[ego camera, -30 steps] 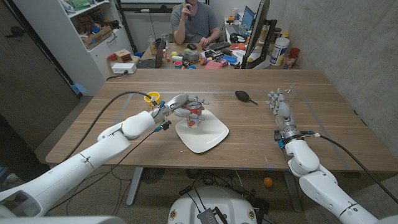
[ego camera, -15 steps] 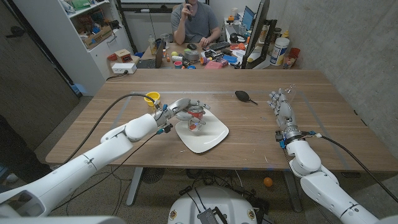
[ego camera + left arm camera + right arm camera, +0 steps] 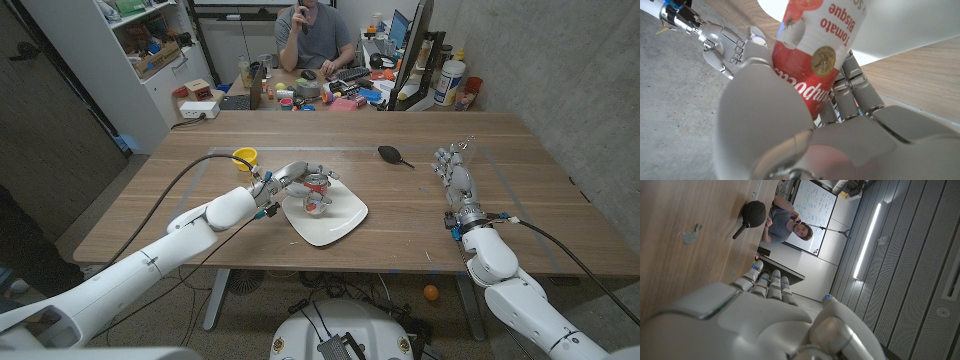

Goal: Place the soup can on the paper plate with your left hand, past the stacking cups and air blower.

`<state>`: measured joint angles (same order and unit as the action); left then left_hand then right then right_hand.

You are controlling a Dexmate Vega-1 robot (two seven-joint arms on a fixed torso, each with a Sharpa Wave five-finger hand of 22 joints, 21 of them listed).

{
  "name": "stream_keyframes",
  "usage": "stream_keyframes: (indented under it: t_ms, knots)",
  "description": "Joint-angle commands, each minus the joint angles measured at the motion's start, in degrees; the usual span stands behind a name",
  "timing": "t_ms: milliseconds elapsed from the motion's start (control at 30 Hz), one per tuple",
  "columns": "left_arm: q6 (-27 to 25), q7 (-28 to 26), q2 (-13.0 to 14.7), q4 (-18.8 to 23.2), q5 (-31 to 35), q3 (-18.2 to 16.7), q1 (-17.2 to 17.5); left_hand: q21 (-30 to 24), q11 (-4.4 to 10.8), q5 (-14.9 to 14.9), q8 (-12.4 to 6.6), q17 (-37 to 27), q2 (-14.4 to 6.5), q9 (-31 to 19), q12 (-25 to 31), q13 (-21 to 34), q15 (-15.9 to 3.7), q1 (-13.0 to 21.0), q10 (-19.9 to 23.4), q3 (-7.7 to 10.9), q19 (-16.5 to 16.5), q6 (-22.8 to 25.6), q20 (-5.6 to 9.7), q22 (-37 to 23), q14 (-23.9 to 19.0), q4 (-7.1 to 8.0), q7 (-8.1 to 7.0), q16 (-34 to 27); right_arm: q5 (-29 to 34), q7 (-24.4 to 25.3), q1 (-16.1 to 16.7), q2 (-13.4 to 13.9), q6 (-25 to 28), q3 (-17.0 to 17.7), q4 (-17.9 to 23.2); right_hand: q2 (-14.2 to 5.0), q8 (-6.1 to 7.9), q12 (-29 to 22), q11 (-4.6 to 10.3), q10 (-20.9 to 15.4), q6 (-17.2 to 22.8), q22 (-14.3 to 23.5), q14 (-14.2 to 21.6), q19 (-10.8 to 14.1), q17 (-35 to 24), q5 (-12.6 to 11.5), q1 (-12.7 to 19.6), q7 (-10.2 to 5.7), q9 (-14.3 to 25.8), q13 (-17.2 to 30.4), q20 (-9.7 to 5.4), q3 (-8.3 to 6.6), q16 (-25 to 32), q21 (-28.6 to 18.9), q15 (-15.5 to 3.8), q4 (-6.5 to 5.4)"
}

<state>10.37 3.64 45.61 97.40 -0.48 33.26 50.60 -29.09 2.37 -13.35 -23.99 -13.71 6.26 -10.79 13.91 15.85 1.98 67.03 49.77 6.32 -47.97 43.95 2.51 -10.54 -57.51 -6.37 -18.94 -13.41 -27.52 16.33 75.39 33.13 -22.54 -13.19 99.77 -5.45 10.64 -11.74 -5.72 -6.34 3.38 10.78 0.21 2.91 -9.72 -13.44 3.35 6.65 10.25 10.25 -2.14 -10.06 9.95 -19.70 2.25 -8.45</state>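
My left hand (image 3: 293, 177) grips a red and white tomato soup can (image 3: 316, 192) and holds it upright over the far left part of the white paper plate (image 3: 340, 222). Whether the can's base touches the plate I cannot tell. The left wrist view shows my left hand's fingers (image 3: 855, 85) wrapped around the can (image 3: 815, 60), with the plate (image 3: 910, 25) beyond it. The yellow stacking cups (image 3: 244, 157) stand behind my left arm. The black air blower (image 3: 391, 154) lies right of the plate, further back. My right hand (image 3: 451, 172) points level forward at the right, fingers apart, holding nothing.
A black cable (image 3: 185, 170) trails across the table beside my left arm. A person (image 3: 312, 35) sits behind the far edge at a cluttered desk. In the right wrist view the air blower (image 3: 754, 214) lies ahead of my right hand (image 3: 765, 315).
My left hand has carried the can slightly rightward and lower over the plate. The right hand has stayed where it was.
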Motion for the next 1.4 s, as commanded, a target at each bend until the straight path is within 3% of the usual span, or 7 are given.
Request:
stream_keyframes:
  t_ms: [33, 567, 833, 1000, 1133, 1267, 1400]
  knots:
    - [1.59, -1.05, -1.35, -2.91, 2.33, 1.38, -0.42, -0.38, 8.63, 0.16, -0.04, -0.28, -9.01, -0.22, -0.27, 0.11, -15.67, 7.93, 8.81, 0.21, -3.12, 20.36, 7.49, -0.25, -11.26, 0.37, 15.82, -0.26, 0.27, 0.56, 0.61, -0.02, -0.03, 0.33, 0.58, -1.7, 0.25, -0.08, 0.03, -0.55, 0.09, 0.13, 0.25, 0.53, -0.14, 0.04, 0.43, 0.55, 0.2, 0.21, -0.07, -0.22, 0.17, 0.17, 0.38, 0.11]
    - [2.86, -0.68, -1.66, -4.0, 3.8, 2.28, -0.73, -0.2, 8.59, 0.15, 1.2, -0.02, -9.44, -0.41, -1.18, 0.46, -15.71, 8.13, 7.39, 0.03, -2.43, 18.01, 7.63, -0.29, -10.0, 0.42, 15.19, 0.4, 0.78, 1.06, 0.89, -0.19, -0.01, 0.56, 1.11, -1.6, 0.23, -0.08, -0.01, -0.55, 0.06, 0.13, 0.18, 0.53, -0.15, 0.08, 0.38, 0.44, 0.2, 0.21, -0.06, -0.18, 0.14, 0.31, 0.37, 0.11]
    - [1.04, 2.89, -1.19, -3.26, 1.74, 2.57, -1.45, 0.31, 8.81, 0.32, 5.89, 1.73, -8.26, -0.83, -3.01, -0.72, -15.16, 3.26, 4.13, -2.71, -2.95, 6.96, 6.46, 0.13, -6.42, 3.0, 15.2, 2.05, 0.78, 1.26, 0.89, -0.29, 0.2, 0.69, 1.14, -1.59, 0.24, -0.07, -0.04, -0.53, 0.1, 0.13, 0.2, 0.55, -0.15, 0.09, 0.35, 0.47, 0.2, 0.21, -0.11, -0.17, 0.15, 0.37, 0.35, 0.09]
    - [-0.27, 4.58, -0.84, -2.95, 1.12, 2.9, -2.0, 0.85, 7.13, -0.13, 10.8, 2.7, -8.21, -1.61, -2.95, -1.22, -15.0, 2.46, 2.24, -3.52, -4.19, -5.55, 6.24, 0.35, -4.92, 3.5, 18.13, 2.36, 0.59, 1.08, 0.81, -0.29, 0.11, 0.81, 0.95, -1.58, 0.23, -0.08, -0.07, -0.58, 0.09, 0.14, 0.21, 0.55, -0.15, 0.1, 0.33, 0.48, 0.2, 0.21, -0.04, -0.17, 0.15, 0.41, 0.37, 0.09]
    - [-1.76, 5.77, 0.19, -1.61, 3.04, 3.65, -2.81, 4.02, 4.98, -0.7, 12.93, 2.84, -6.19, -2.27, -3.69, -2.26, -14.18, 0.12, -8.18, -6.0, 0.22, -13.94, 2.64, 0.21, 6.87, 4.45, 19.44, 3.57, 0.44, 0.84, 0.58, -0.3, 0.06, 0.84, 0.67, -1.58, 0.24, -0.09, -0.07, -0.59, 0.11, 0.14, 0.22, 0.58, -0.15, 0.1, 0.32, 0.5, 0.2, 0.21, -0.01, -0.17, 0.16, 0.43, 0.42, 0.09]
    - [-2.48, 7.28, 1.11, -0.61, 4.79, 4.43, -3.63, 9.57, 0.06, -2.12, 13.69, 2.35, -4.58, -1.96, -3.92, -2.88, -8.8, -1.56, -23.64, -8.79, 9.6, -24.7, -2.39, 0.11, 24.74, 5.09, 21.71, 3.35, 0.25, 0.56, 0.37, -0.37, -0.15, 0.81, 0.29, -1.55, 0.23, -0.08, -0.04, -0.57, 0.09, 0.14, 0.25, 0.62, -0.15, 0.1, 0.31, 0.48, 0.2, 0.21, -0.04, -0.16, 0.17, 0.44, 0.44, 0.09]
    - [-2.71, 8.31, 1.72, 0.08, 5.75, 4.75, -4.11, 17.36, -4.7, -4.39, 13.51, 2.11, -4.67, -1.51, -3.67, -3.09, -1.34, -3.15, -40.03, -11.69, 24.38, -39.68, -12.11, 0.0, 42.26, 6.21, 23.02, 3.28, 0.14, 0.44, 0.24, -0.38, -0.18, 0.81, 0.1, -1.5, 0.22, -0.08, -0.05, -0.59, 0.09, 0.14, 0.26, 0.63, -0.15, 0.11, 0.28, 0.56, 0.2, 0.21, 0.04, -0.13, 0.17, 0.46, 0.49, 0.09]
